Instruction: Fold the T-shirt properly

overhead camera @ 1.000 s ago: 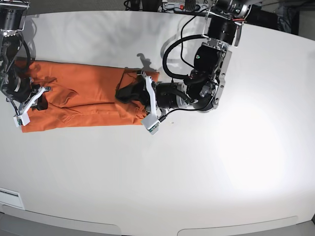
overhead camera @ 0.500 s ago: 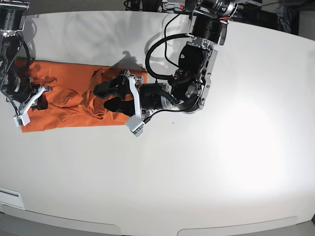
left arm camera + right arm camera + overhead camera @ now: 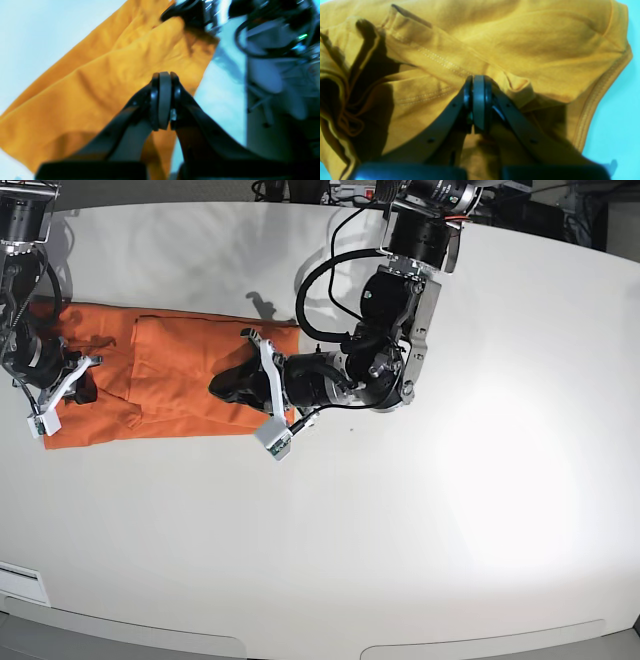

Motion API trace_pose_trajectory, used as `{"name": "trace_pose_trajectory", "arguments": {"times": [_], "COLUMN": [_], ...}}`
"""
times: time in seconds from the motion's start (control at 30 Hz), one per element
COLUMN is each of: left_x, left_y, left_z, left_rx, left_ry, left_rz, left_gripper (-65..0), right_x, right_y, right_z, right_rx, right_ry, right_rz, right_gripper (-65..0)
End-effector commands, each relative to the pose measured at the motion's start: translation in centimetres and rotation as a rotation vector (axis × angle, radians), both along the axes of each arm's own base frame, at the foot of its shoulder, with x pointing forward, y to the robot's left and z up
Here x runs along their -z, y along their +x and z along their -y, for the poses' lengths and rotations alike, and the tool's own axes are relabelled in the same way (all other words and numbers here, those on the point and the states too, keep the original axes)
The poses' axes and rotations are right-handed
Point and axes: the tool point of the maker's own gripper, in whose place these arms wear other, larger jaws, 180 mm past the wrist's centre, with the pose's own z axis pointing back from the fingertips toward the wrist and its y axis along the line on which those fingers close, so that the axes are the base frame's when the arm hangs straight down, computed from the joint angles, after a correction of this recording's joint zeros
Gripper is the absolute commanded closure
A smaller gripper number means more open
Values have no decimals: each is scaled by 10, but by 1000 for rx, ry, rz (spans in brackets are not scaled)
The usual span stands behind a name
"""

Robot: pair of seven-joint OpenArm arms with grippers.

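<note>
**Both hands closed at the ends of the orange strip**

You have the T-shirt [image 3: 170, 380] lying as a long orange band on the white bench [image 3: 420, 520], toward its far left part in the base view. One end of the T-shirt is doubled back over the band, with a straight vertical edge showing partway along it.

Your left hand [image 3: 228, 383] sits over the T-shirt's doubled end, fingers [image 3: 161, 100] pressed flat together. In its wrist view the tips meet with no cloth between them, and the T-shirt lies beyond and beneath them.

Your right hand [image 3: 72, 385] is at the opposite end of the T-shirt. Its fingers [image 3: 478, 100] are also pressed together, and a stitched fold of cloth bunches right at the tips. You cannot tell whether cloth is pinched between them.
</note>
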Motion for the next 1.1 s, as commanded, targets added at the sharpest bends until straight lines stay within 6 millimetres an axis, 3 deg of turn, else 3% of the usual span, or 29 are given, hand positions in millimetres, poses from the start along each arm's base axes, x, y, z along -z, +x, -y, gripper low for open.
{"name": "trace_pose_trajectory", "arguments": {"times": [0.0, 0.3, 0.33, 0.5, 0.63, 0.73, 0.87, 0.97, 1.07], "left_x": [-15, 32, 35, 42, 50, 59, 67, 67, 66], "left_y": [6, 5, 5, 11, 14, 18, 20, 21, 22], "left_z": [6, -1, -2, -11, -22, -37, -52, -54, -54], "left_rx": [-7, -43, -48, -86, -102, -132, -145, -144, -145], "left_ry": [-36, 95, 106, 136, 181, 225, 266, 273, 269], "left_rz": [42, -25, -33, -34, -30, -43, -50, -47, -45], "left_gripper": [0, 0, 0, 0, 0, 0, 0, 0, 0], "right_x": [-1, -19, -24, -63, -95, -98, -85, -75, -61], "right_y": [-4, 18, 22, 48, 61, 51, 20, -1, -20], "right_z": [10, 11, 10, 0, 19, 54, 93, 104, 100], "right_rx": [-4, -6, -8, -30, 32, 146, 273, 326, 349], "right_ry": [-43, -45, -48, 6, -15, -71, -35, 103, 262], "right_rz": [-31, 29, 42, 160, 228, 204, 139, 118, 72], "right_gripper": [0, 0, -19, -276, -304, -305, -341, -345, -345]}}
